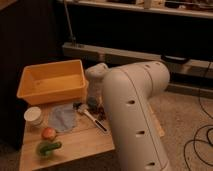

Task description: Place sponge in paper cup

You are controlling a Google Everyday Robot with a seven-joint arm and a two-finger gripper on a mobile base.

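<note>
The white paper cup [34,116] stands upright at the left edge of the wooden table [75,145], in front of the orange tray. The sponge shows low between my gripper's fingers. A flat pale-blue cloth [62,118] lies just right of the cup. My gripper [92,104] hangs dark below the white wrist [96,76], low over the table to the right of the cloth and well right of the cup. My big white arm [135,115] hides the right half of the table.
An orange tray [50,81] takes up the table's back left. A white-handled utensil [94,120] lies under the gripper. A round orange fruit [48,133] and a green object [47,147] sit at the front left. Dark shelving stands behind, and cables lie on the floor at right.
</note>
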